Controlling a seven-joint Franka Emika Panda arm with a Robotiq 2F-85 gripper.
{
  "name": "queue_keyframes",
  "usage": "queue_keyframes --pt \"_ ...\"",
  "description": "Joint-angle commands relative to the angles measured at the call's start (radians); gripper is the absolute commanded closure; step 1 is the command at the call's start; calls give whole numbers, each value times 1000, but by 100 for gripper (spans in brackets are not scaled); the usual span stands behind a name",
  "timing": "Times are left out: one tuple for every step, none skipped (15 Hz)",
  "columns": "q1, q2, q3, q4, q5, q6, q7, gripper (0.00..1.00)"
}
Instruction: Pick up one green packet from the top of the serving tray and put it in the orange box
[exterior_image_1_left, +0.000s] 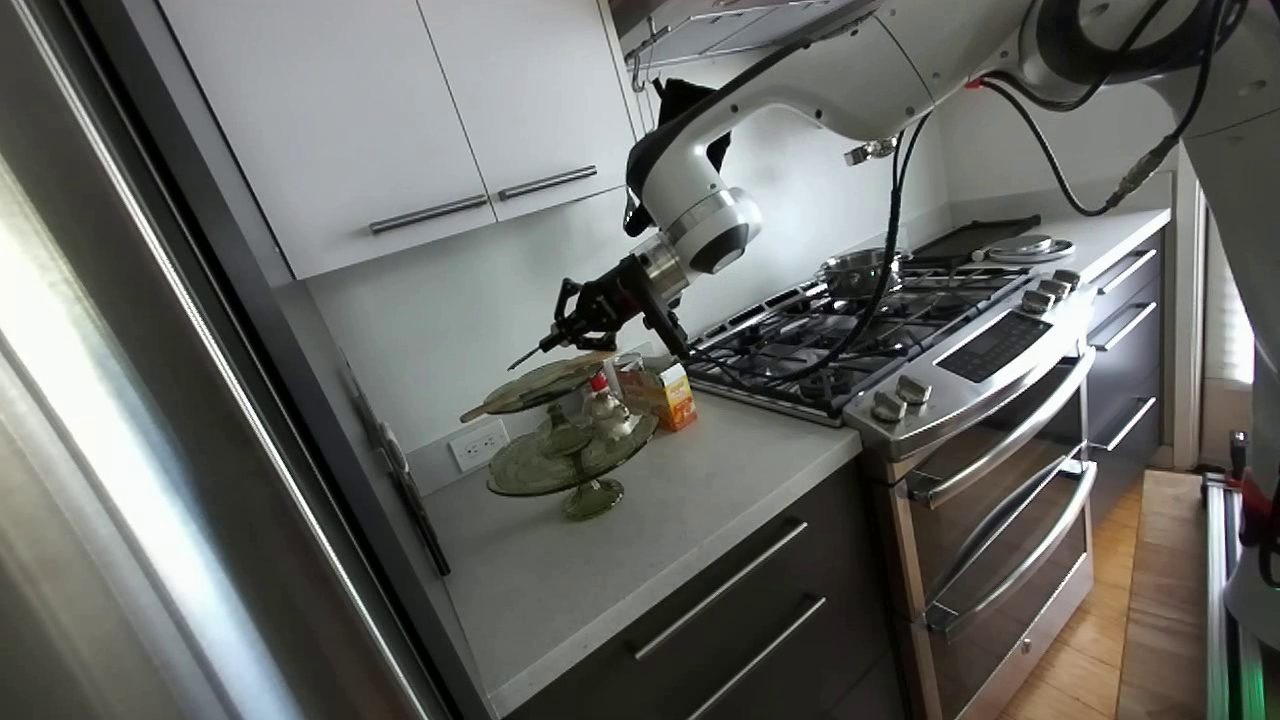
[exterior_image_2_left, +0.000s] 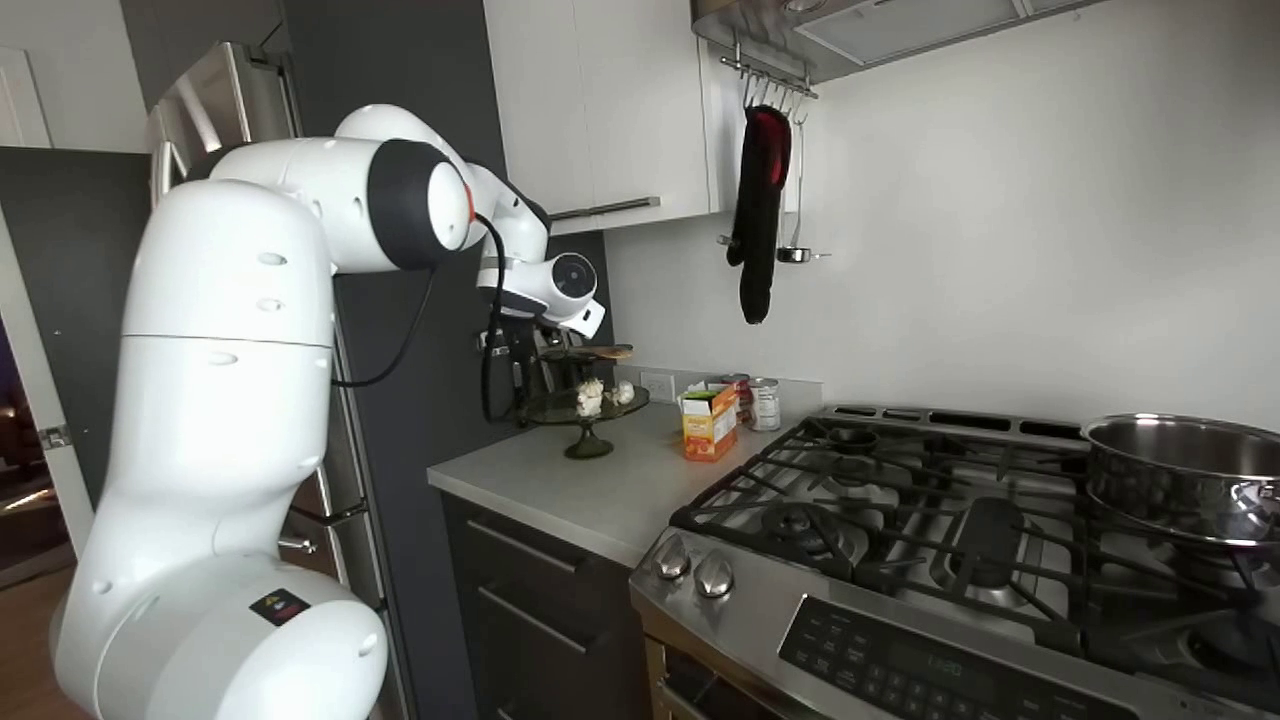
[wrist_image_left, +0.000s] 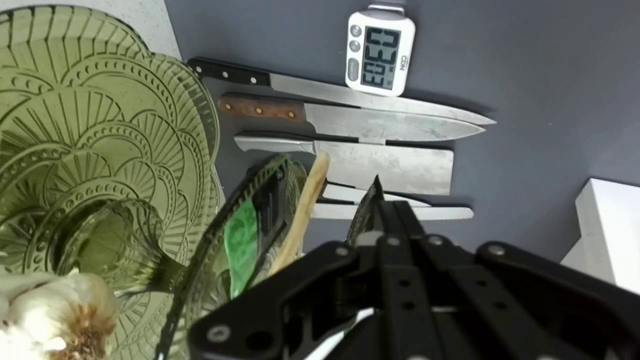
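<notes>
The serving tray, a two-tier green glass stand, is on the counter in both exterior views (exterior_image_1_left: 515, 478) (exterior_image_2_left: 550, 410). Its lower plate fills the left of the wrist view (wrist_image_left: 115, 110). A green packet (wrist_image_left: 242, 245) with a dark part lies on the top plate, beside a wooden handle (wrist_image_left: 302, 210). My gripper (exterior_image_1_left: 542, 346) is just above the top plate. In the wrist view its fingers (wrist_image_left: 399, 206) are together, with a thin dark packet (wrist_image_left: 365, 210) seemingly pinched at the tips, seen edge-on. The orange box (exterior_image_1_left: 677, 402) (exterior_image_2_left: 700, 436) stands beside the tray, flaps up.
Garlic (exterior_image_2_left: 590, 398) sits on the lower plate. Cans (exterior_image_2_left: 765, 405) stand behind the orange box. Knives (wrist_image_left: 390, 167) and a timer (wrist_image_left: 380, 52) hang on the grey panel. Cabinets (exterior_image_1_left: 540, 90) are overhead; the stove (exterior_image_2_left: 900, 520) holds a pot (exterior_image_2_left: 1180, 480).
</notes>
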Motion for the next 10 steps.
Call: queue_keyframes --pt "11 -77 0 -66 30 134 13 100" --pt "16 -96 0 -87 23 191 51 100" --pt "24 -110 0 -103 19 268 74 100" --pt "28 -129 2 -126 20 328 96 100" --pt "33 -140 4 -143 22 395 113 100" --pt "37 -152 6 -165 23 459 130 100" --pt "41 -161 8 -184 25 522 149 100" --pt "43 -169 10 -198 36 575 161 100" --pt "45 -175 11 -211 45 624 174 100" --pt "47 -177 12 -224 50 671 186 100"
